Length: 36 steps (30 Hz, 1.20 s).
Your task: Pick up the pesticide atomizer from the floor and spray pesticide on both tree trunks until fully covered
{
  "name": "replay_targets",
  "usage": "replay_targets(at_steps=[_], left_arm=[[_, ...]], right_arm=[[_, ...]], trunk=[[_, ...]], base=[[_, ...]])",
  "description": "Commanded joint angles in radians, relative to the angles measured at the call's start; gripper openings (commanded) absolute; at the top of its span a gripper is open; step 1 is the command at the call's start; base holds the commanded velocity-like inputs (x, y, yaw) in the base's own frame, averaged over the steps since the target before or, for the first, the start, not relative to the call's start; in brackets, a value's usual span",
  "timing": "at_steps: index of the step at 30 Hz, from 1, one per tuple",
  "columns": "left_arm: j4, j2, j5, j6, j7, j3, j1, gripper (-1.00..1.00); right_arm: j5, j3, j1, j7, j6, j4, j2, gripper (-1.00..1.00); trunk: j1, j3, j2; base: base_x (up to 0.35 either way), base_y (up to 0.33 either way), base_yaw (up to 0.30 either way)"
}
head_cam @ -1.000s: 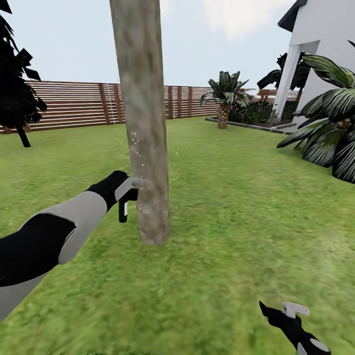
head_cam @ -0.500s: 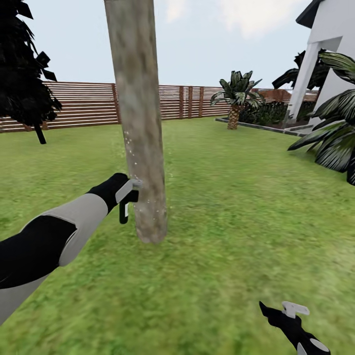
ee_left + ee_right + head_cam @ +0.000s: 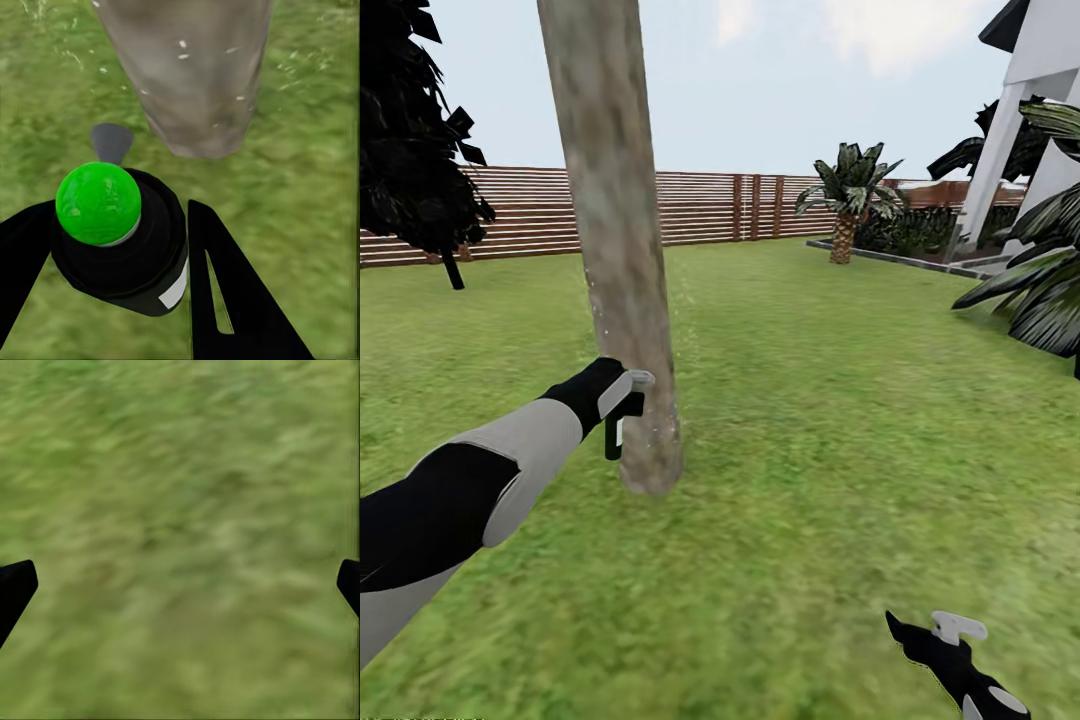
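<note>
Pesticide atomizer [image 3: 120, 240]: small black body, green ball on top in the left wrist view rather than red; clamped between the jaws of the left gripper [image 3: 622, 412], nozzle facing the tree trunk [image 3: 615, 260] just ahead of the jaws. Tree trunk: grey-brown, mottled, bare; its lower stretch directly in front of the jaws and almost touching them, pale specks showing on the bark near jaw height and a little above. Contact between nozzle and bark cannot be told. Change over the last second: the head view has shifted slightly, the trunk going left and the fence [image 3: 510, 215] and palm [image 3: 850, 195] a little right, so the camera has moved, not the things; the left gripper has stayed against the same low part of the trunk, still holding the atomizer. Judgement: spraying of this trunk is under way, with coverage concentrated low; upper bark looks mostly unmarked, so this tree is probably not finished. Right gripper [image 3: 950, 650]: low over the grass [image 3: 840, 420], well apart from the trunk, jaws spread wide and holding nothing. House wall [image 3: 1050, 90]: far beyond the right jaws.
</note>
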Motion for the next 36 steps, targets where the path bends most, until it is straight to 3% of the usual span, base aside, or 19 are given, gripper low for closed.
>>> replay_targets(at_steps=[1, 6, 15, 18, 25, 27, 29, 33, 36], left_arm=[[0.0, 0.0, -0.001, 0.0, 0.0, -0.001, 0.0, -1.0], [0.0, -0.001, -0.002, 0.0, 0.001, -0.001, 0.0, -1.0], [-0.007, 0.0, -0.004, 0.0, 0.003, 0.003, 0.0, -1.0], [-0.126, 0.001, -0.006, 0.012, 0.011, 0.005, 0.0, -1.0], [-0.292, 0.005, -0.009, 0.203, 0.014, 0.005, -0.014, -1.0], [-0.335, 0.006, -0.01, 0.248, 0.015, 0.005, -0.05, -1.0], [-0.341, 0.007, -0.025, 0.26, 0.016, 0.005, -0.122, -1.0], [-0.342, 0.01, -0.099, 0.264, 0.016, 0.005, -0.172, -1.0], [-0.341, 0.011, -0.116, 0.264, 0.017, 0.005, -0.198, -1.0]], right_arm=[[0.0, 0.0, 0.0, 0.0, 0.0, 0.0, 0.0, 1.0], [0.0, 0.0, 0.0, 0.0, 0.0, 0.0, 0.0, 1.0], [0.0, 0.0, 0.0, 0.0, 0.0, 0.0, 0.0, 1.0], [-0.001, 0.0, 0.0, 0.0, 0.0, 0.001, 0.0, 1.0], [-0.001, 0.0, 0.0, 0.0, 0.0, 0.002, 0.0, 1.0], [-0.002, 0.0, 0.0, 0.0, 0.0, 0.002, 0.0, 1.0], [-0.002, 0.0, 0.0, 0.0, -0.001, 0.002, 0.0, 1.0], [-0.002, 0.0, 0.0, 0.0, -0.001, 0.002, 0.0, 1.0], [-0.002, 0.0, 0.0, 0.0, -0.001, 0.001, 0.0, 1.0]], trunk=[[0.0, 0.0, 0.0], [0.0, 0.0, 0.0], [0.0, 0.0, 0.0], [0.0, 0.0, 0.0], [0.0, 0.0, 0.0], [0.0, 0.0, 0.0], [0.0, 0.0, 0.0], [0.0, 0.0, 0.0], [0.0, 0.0, 0.0]], base=[[0.096, -0.326, 0.209], [0.154, -0.252, 0.129], [0.009, -0.012, 0.081], [0.0, 0.0, 0.004], [0.0, 0.0, 0.0], [0.0, 0.0, 0.0], [0.0, 0.0, 0.0], [0.0, 0.0, 0.0], [0.0, 0.0, 0.0]])
